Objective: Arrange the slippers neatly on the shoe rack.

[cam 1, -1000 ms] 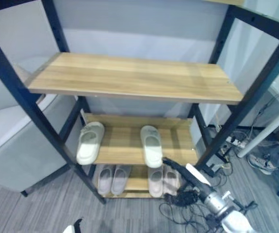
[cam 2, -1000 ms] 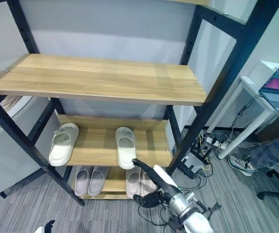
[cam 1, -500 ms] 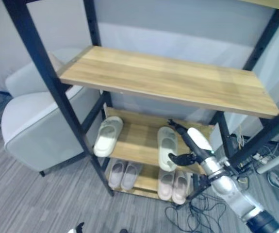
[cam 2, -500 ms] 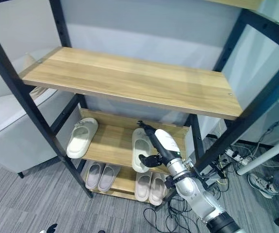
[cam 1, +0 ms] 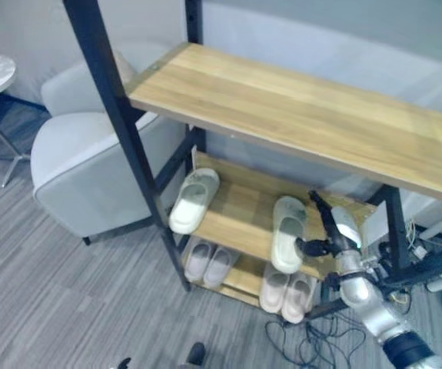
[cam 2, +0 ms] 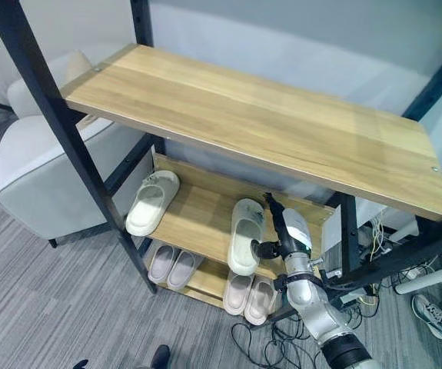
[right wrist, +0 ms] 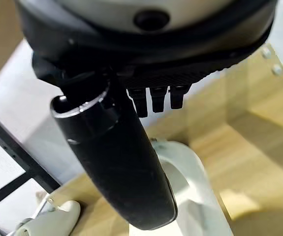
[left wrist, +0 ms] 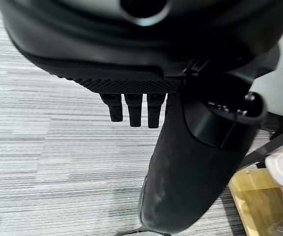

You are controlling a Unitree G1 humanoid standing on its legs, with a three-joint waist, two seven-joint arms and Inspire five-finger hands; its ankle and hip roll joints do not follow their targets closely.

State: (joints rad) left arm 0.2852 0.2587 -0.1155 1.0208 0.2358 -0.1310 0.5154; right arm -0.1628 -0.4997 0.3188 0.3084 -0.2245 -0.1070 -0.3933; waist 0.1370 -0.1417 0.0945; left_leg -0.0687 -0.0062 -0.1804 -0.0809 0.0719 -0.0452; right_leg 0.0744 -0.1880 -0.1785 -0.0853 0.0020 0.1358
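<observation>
Right robot hand (cam 2: 288, 233): fingers straight, thumb at right slipper (cam 2: 244, 234), middle shelf (cam 2: 197, 219).
Left robot hand (left wrist: 180, 147): fingers relaxed, over floor (left wrist: 47, 147).

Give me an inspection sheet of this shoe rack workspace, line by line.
Surface: wooden shoe rack with black frame; top shelf bare.
Job's things: two white slippers on the middle shelf, set apart, left slipper, right slipper; two neat pairs on the bottom shelf.
Clutter: nothing seen.
Hands: right hand open beside the right slipper; left hand open, over the floor.
Cables: tangle on the floor at the rack's right.
Surroundings: grey armchair, grey carpet.
</observation>
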